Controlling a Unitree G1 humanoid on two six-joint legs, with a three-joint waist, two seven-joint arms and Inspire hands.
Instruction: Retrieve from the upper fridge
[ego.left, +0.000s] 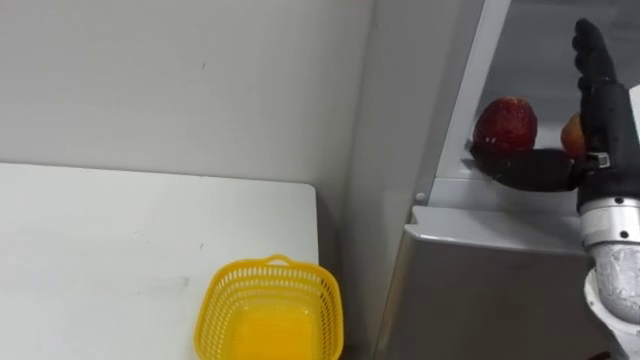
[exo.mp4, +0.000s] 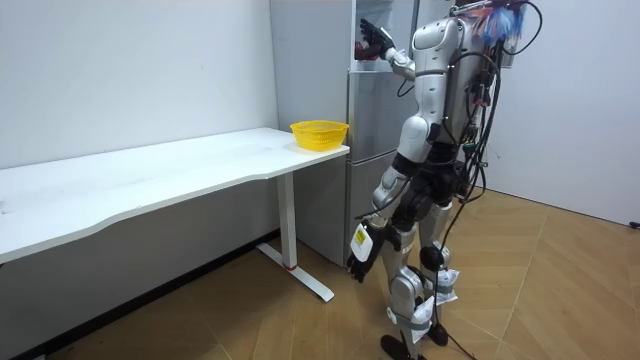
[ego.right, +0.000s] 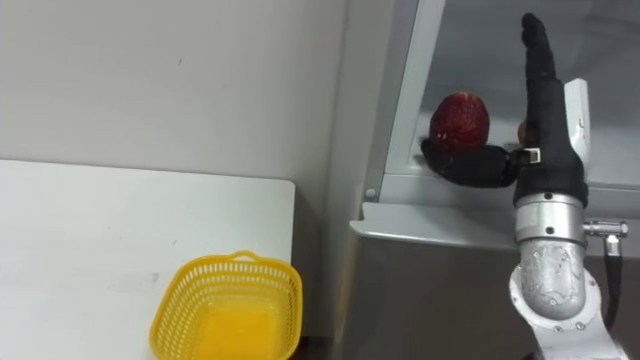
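Left eye view: right hand (ego.left: 603, 110) up in the fridge (ego.left: 470, 290), fingers straight, thumb spread just under the red fruit (ego.left: 505, 125) on the upper shelf.
Room view: robot stands at the fridge; left hand (exo.mp4: 360, 262) hangs low; yellow basket (exo.mp4: 320, 133) sits on the table (exo.mp4: 150, 175).
Right eye view: likely the reaching step; next, the fingers must close round the fruit.

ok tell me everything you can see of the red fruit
The red fruit is dark red, rounded, with a rough-looking skin. It stands at the front of the upper fridge shelf, near the left wall. The right hand is beside it, fingers straight up, thumb stretched under its front; whether they touch, I cannot tell.
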